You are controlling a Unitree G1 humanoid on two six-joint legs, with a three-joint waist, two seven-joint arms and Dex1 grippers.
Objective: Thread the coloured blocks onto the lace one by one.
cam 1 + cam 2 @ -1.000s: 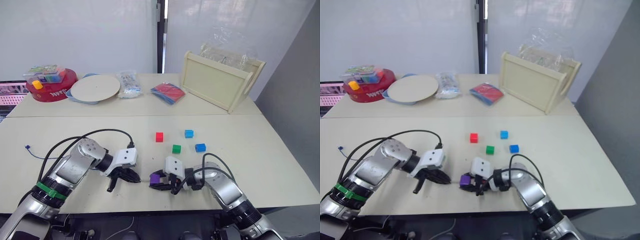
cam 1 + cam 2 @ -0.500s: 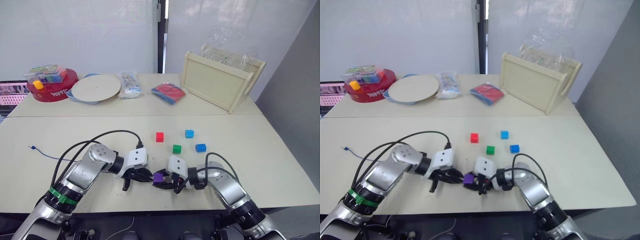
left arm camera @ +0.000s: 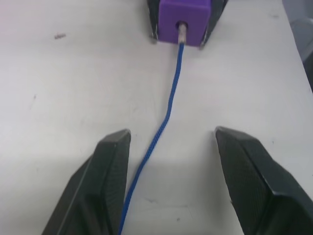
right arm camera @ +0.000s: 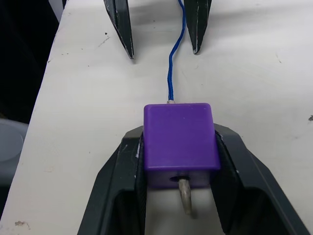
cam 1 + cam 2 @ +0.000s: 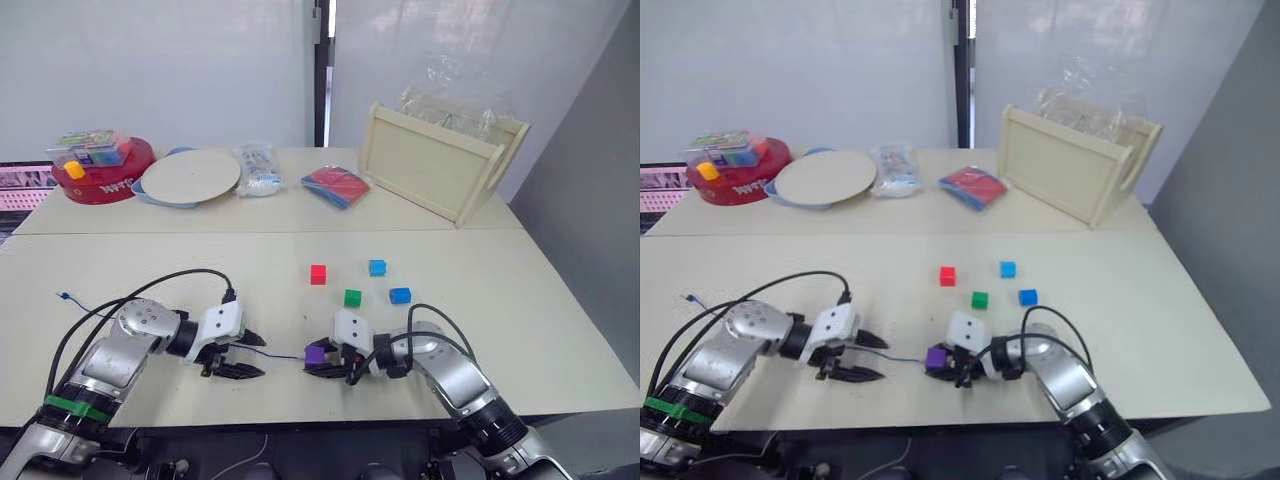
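- The lace's knotted end (image 5: 62,296) lies far to the left of the purple block; the blue cord looks limp and light, so it would sag if lifted mid-length.
- The left gripper (image 5: 243,356) sits left of the block, fingers spread wide, the lace (image 3: 168,110) running loose between them.
- The purple block (image 4: 180,141) is clamped by the right gripper (image 4: 179,161), threaded.
- The pale stiff tip (image 4: 186,197) pokes out on the block's right-gripper side; I'd grab there.

Two cream tables (image 5: 150,250), white walls (image 5: 150,60), dark vertical gap (image 5: 322,70)
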